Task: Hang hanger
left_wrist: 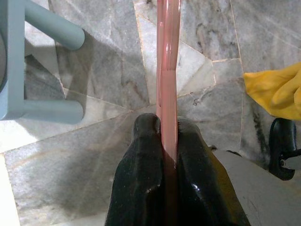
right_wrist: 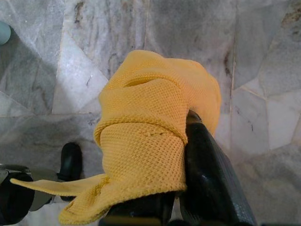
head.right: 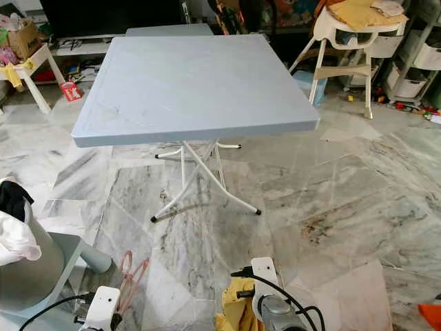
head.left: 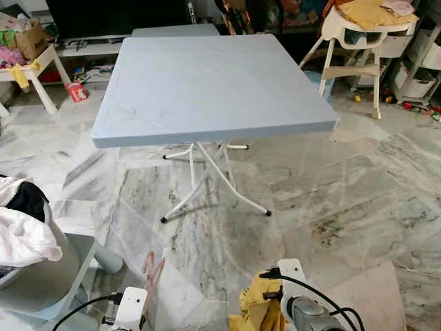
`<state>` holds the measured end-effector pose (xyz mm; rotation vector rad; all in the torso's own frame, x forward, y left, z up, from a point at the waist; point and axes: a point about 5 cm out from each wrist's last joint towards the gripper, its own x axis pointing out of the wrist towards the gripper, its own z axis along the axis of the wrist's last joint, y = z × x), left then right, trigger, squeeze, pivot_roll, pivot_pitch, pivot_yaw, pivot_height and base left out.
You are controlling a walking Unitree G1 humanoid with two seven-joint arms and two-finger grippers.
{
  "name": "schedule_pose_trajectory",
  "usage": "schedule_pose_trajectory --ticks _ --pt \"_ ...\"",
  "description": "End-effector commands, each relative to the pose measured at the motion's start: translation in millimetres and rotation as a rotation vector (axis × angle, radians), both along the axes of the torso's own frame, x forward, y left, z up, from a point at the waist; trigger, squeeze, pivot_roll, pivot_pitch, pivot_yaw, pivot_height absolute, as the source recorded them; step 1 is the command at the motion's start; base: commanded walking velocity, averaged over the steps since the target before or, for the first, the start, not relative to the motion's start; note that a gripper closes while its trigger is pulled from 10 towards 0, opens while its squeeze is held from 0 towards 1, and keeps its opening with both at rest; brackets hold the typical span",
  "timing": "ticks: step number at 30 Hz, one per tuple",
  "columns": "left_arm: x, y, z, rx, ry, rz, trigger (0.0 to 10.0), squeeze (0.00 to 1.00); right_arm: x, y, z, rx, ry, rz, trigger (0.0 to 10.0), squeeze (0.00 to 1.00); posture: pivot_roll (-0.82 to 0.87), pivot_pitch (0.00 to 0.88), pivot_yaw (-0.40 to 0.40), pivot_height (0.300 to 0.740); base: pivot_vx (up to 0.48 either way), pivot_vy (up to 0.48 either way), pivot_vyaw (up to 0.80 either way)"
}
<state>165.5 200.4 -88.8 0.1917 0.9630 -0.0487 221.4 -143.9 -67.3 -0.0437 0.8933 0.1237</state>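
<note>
I have the left gripper low at the near left, its 2 black fingers pinched tight on a pink hanger, which pokes out past the fingertips over the marble floor. From the head camera I see that same hanger at the bottom of the scene, just beside the left wrist, with its thin pink loops rising above the floor tiles. The right gripper sits near me at the bottom centre, wrapped in a yellow knit garment that drapes over only the left finger; it is clamped on that cloth. Straight ahead stands a pale blue folding table on white crossed legs, its top bare. At the near left there is a grey stool with rounded legs, and on top of it a grey basket heaped with white and black laundry. Far right I can make out a white high chair, and far left a low white side table piled with clutter.
</note>
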Motion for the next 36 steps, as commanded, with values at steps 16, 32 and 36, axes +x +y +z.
schedule_pose_trajectory --ticks 16,32,36 --pt "0.5 1.9 0.6 0.004 -0.003 0.002 10.0 0.0 6.8 0.8 4.4 -0.012 -0.029 0.02 10.0 0.0 0.06 0.0 -0.013 0.74 0.287 0.0 0.0" --pt "0.7 3.1 0.8 0.009 -0.001 -0.007 10.0 0.0 7.1 1.9 4.6 -0.014 -0.03 0.027 10.0 0.0 0.06 0.0 -0.012 0.74 0.315 0.03 0.0" --pt "0.6 3.4 0.8 0.01 0.0 -0.01 10.0 0.0 7.1 2.0 4.6 -0.014 -0.03 0.027 10.0 0.0 0.06 0.0 -0.012 0.74 0.34 0.12 0.0"
